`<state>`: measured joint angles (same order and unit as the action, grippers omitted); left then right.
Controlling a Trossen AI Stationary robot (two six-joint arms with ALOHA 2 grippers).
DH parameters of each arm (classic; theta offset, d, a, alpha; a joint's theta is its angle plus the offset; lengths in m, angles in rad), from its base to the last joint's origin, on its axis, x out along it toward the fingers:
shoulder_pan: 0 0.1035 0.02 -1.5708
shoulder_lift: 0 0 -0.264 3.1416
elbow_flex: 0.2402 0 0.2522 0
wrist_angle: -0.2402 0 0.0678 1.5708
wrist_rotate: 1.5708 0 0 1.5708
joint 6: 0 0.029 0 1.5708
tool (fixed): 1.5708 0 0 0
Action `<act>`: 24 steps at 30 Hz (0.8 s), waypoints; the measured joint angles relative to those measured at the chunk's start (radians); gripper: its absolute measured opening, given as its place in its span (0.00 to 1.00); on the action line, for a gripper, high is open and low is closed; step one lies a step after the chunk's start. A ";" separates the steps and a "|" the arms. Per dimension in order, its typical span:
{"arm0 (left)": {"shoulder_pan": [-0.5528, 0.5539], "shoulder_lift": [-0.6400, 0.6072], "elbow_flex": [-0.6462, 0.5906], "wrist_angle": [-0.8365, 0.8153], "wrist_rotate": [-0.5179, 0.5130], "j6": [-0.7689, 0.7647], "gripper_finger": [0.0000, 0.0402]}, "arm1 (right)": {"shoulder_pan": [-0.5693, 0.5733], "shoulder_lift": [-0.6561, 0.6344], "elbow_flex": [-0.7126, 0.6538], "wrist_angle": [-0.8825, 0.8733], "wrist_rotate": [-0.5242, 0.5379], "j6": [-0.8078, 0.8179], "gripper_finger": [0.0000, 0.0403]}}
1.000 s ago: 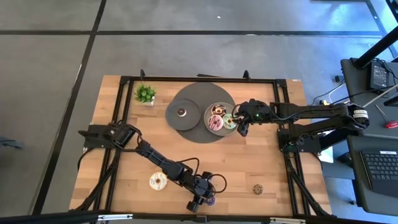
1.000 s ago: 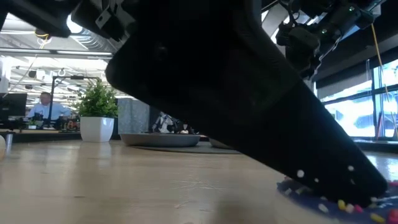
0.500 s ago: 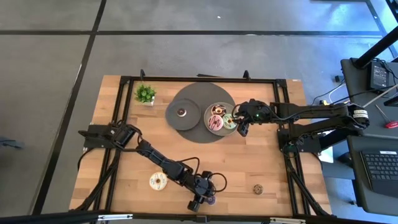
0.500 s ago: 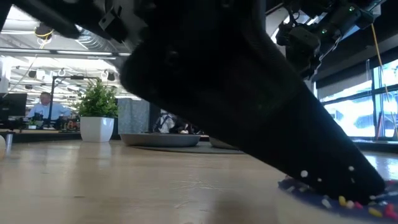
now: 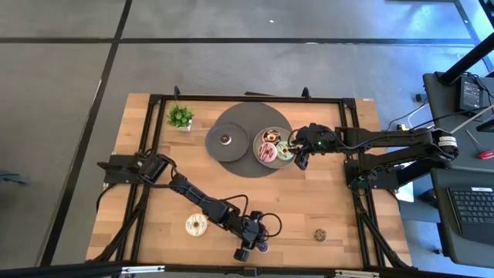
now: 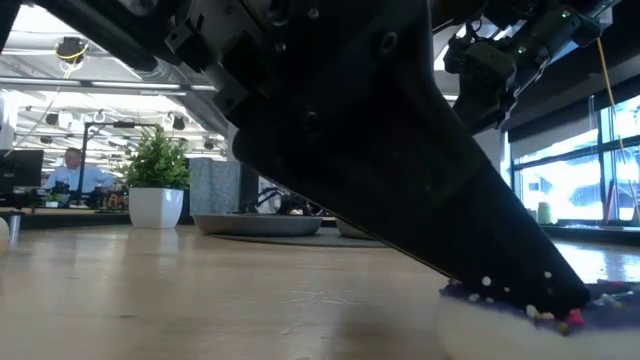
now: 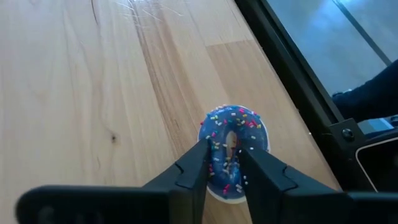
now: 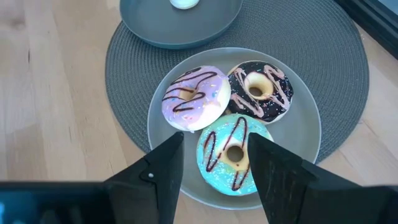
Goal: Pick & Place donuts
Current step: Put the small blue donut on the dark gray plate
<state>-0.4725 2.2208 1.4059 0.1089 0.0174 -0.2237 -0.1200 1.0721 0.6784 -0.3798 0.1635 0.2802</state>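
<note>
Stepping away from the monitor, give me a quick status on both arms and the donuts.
Left gripper shut on purple donut at table's front edge. Right gripper open above green donut on plate. Nothing in the way.

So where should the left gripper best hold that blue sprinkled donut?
Across the ring wall, from above. The blue sprinkled donut lies flat on the wooden table, hole up, so one finger goes in the hole and one outside. The left gripper seems set roughly that way.

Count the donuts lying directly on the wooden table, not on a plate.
3: a cream-white donut near the front left, a purple donut between the left tool's fingers, a tan mini donut front right.
</note>
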 joint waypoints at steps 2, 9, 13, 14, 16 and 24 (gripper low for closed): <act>0.000 0.000 0.000 0.000 0.000 0.000 0.16 | 0.000 0.000 0.000 0.000 0.000 -0.002 0.44; 0.001 0.000 0.000 -0.002 -0.005 0.000 0.08 | 0.000 0.000 0.000 0.000 0.000 -0.003 0.44; 0.002 0.000 0.000 -0.003 -0.004 0.001 0.04 | 0.000 0.000 0.000 0.000 0.000 -0.001 0.44; 0.004 0.001 0.000 -0.003 0.001 0.001 0.04 | 0.000 0.000 0.000 0.000 0.000 -0.001 0.44; 0.010 0.000 0.000 -0.005 0.020 0.001 0.03 | 0.000 0.000 0.000 0.000 0.000 0.001 0.44; 0.058 -0.102 -0.003 -0.166 0.052 0.020 0.03 | 0.000 0.000 0.000 -0.010 0.000 0.007 0.44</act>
<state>-0.4144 2.1189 1.4033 -0.0569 0.0697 -0.2037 -0.1200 1.0718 0.6781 -0.3897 0.1638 0.2870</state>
